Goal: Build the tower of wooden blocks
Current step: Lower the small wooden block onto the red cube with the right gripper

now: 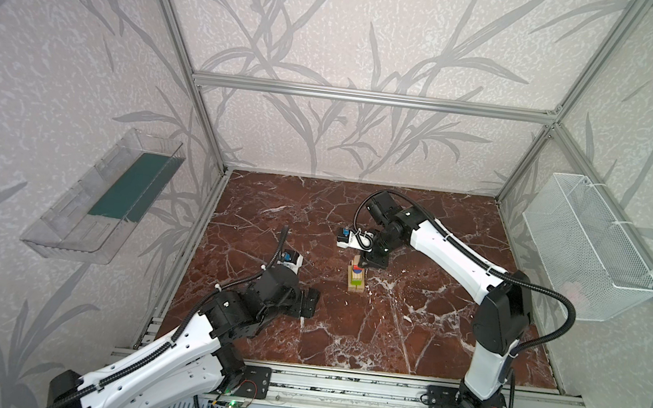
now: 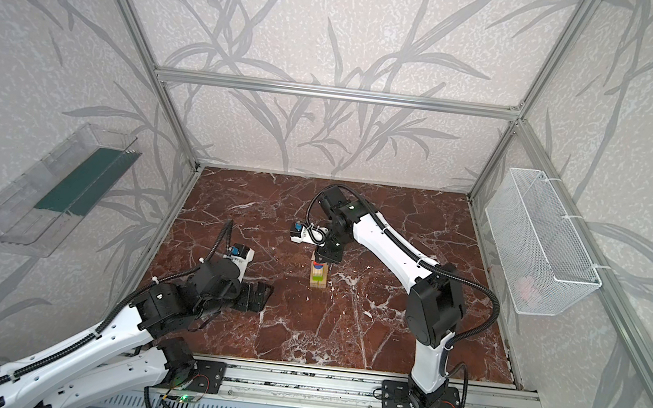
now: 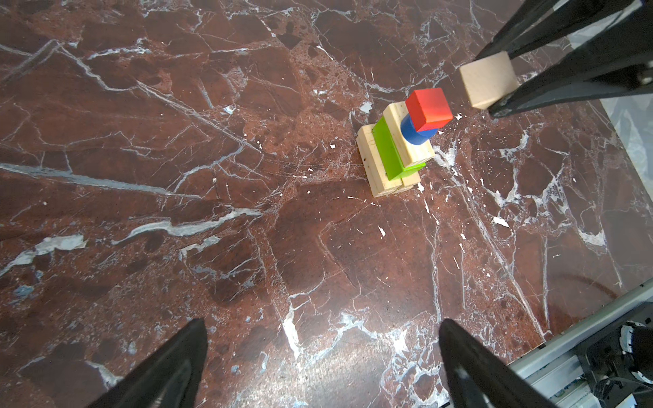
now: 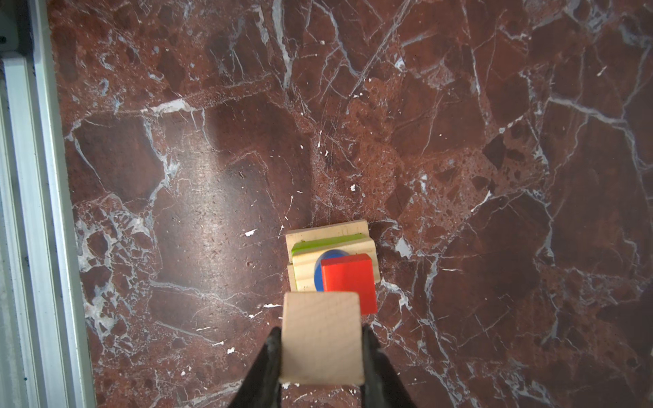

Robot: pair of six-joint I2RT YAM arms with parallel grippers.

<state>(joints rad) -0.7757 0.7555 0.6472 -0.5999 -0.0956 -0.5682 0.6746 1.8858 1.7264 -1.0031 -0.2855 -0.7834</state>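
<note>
The wood block tower [image 1: 355, 278] [image 2: 319, 274] stands mid-table on the marble. From the bottom up it has pale bars [image 3: 376, 166], a lime-green bar [image 3: 388, 148], another pale bar, a blue disc [image 3: 414, 133] and a red block [image 3: 428, 108] [image 4: 348, 279]. My right gripper [image 4: 322, 349] [image 1: 368, 261] is shut on a pale wood block [image 4: 322, 335] [image 3: 489, 79]. That block hangs near the tower's top, a little off to one side and clear of the red block. My left gripper [image 3: 321, 325] [image 1: 307, 301] hovers well above bare marble left of the tower, open and empty.
A clear plastic bin [image 1: 104, 196] hangs on the left wall and a white mesh basket [image 1: 588, 243] on the right wall. An aluminium rail [image 1: 337, 386] with both arm bases runs along the table's front edge. Frame posts stand at the back corners.
</note>
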